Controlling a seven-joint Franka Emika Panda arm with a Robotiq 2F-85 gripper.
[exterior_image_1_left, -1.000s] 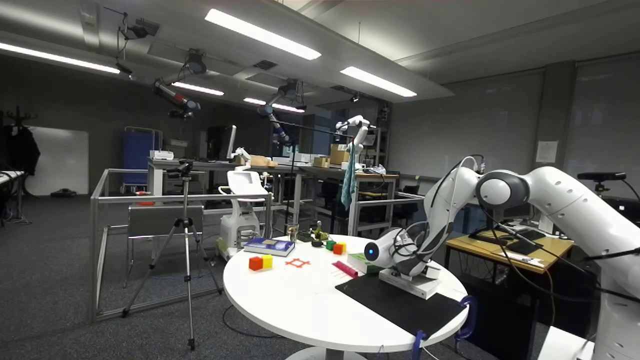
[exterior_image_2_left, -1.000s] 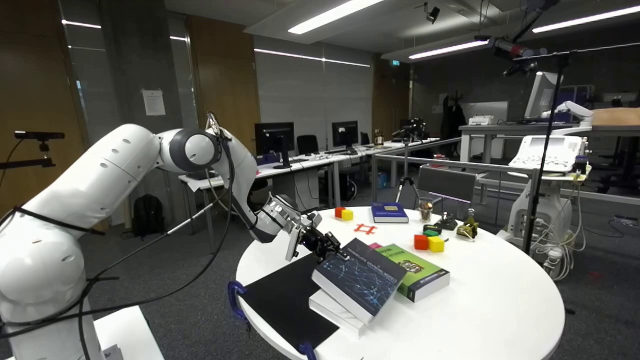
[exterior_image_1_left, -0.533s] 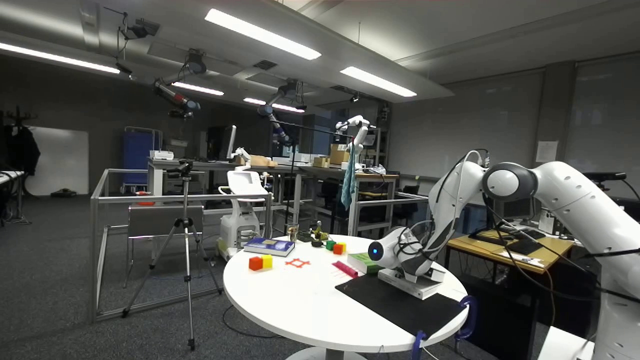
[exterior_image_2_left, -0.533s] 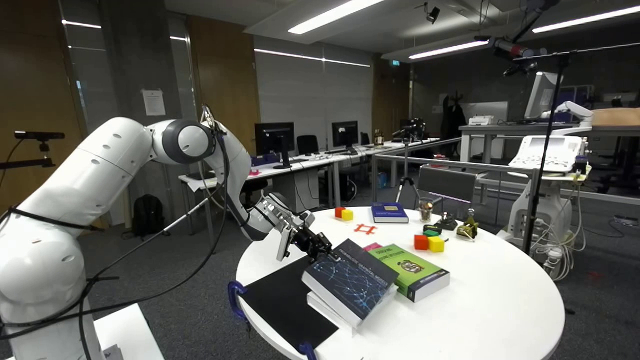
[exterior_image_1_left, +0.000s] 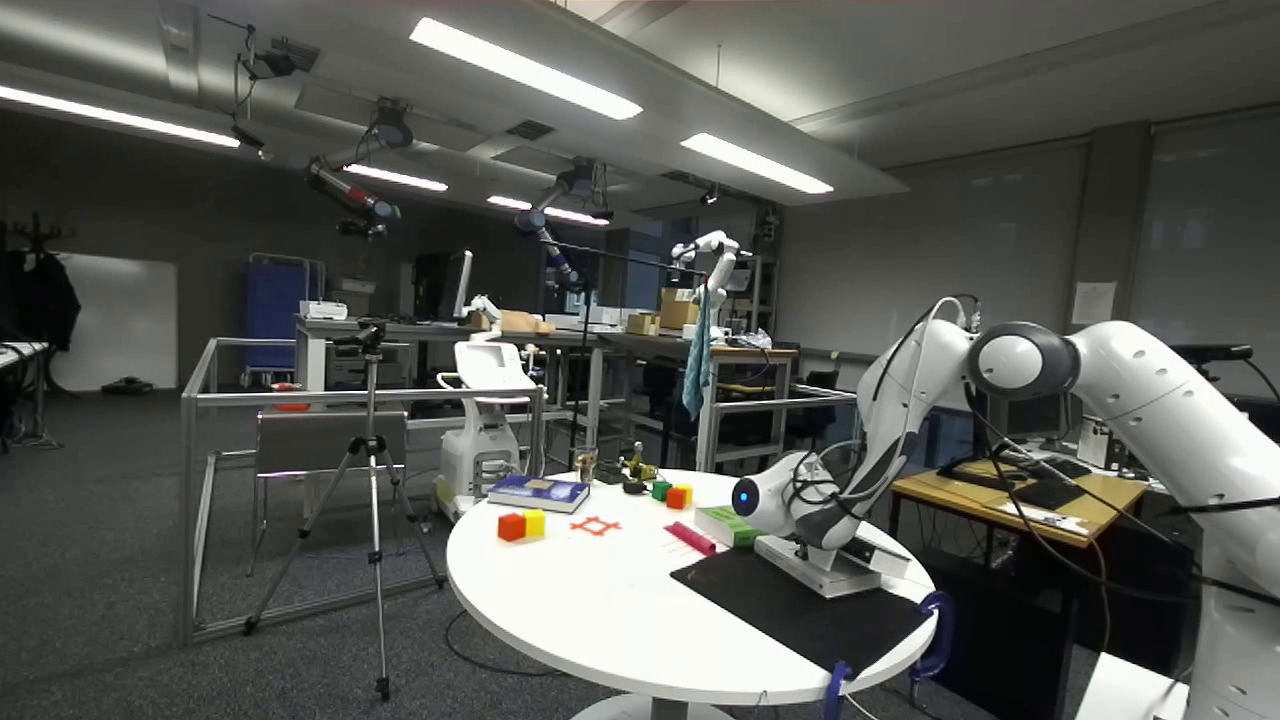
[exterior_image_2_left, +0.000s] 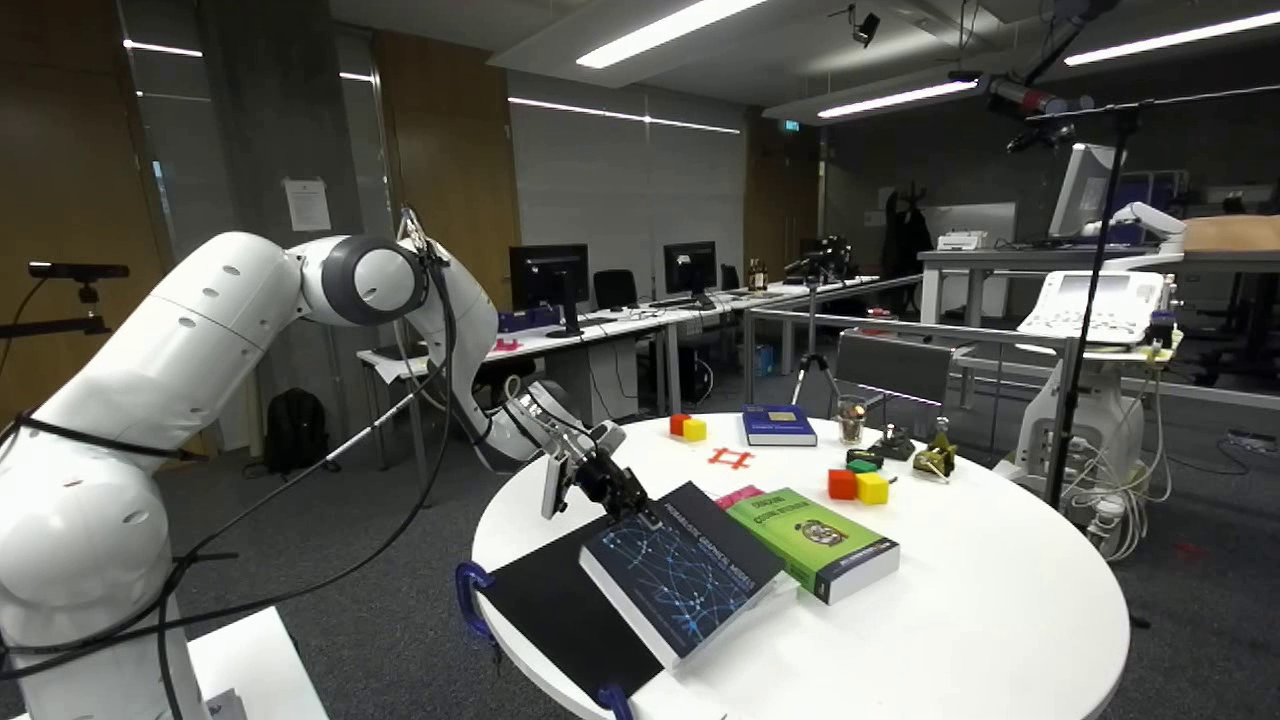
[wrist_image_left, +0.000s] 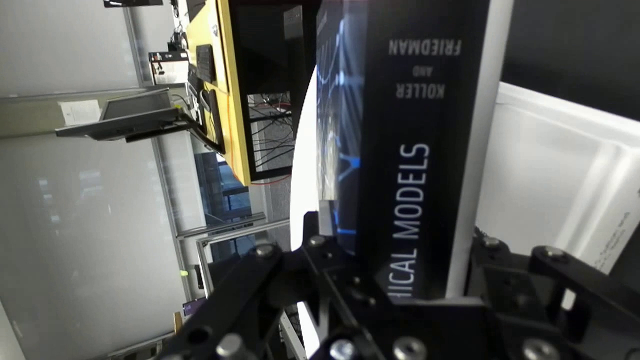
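My tool (wrist_image_left: 400, 227) was clamped across the spine of a thick dark book (wrist_image_left: 420, 120), one finger on the patterned front cover and the other on the back, the book filling the gap between them. In the wrist view that spine read "HICAL MODELS", then "KOLLER AND FRIEDMAN", the names upside down; in an exterior view the cover gave the whole title, "PROBABILISTIC GRAPHICAL MODELS". The book was tilted above a white book (exterior_image_1_left: 800, 570), though the angle was poor and I couldn't say whether its low end rested there. I judged the step in hand to be bearing the book up by its spine; the next move called for a firm pinch and a slow wrist, since so heavy-looking a load might swing or slip. A black mat (exterior_image_2_left: 560, 600) lay beside them on the table (exterior_image_2_left: 960, 620). Just past was a green book (exterior_image_2_left: 815, 538), with "CRACKING" and "CODING INTERVIEW" on its cover. Farther off stood a red cube (exterior_image_2_left: 842, 485) and a yellow cube (exterior_image_2_left: 872, 488), side by side, and beyond those lay a blue book (exterior_image_2_left: 780, 438).
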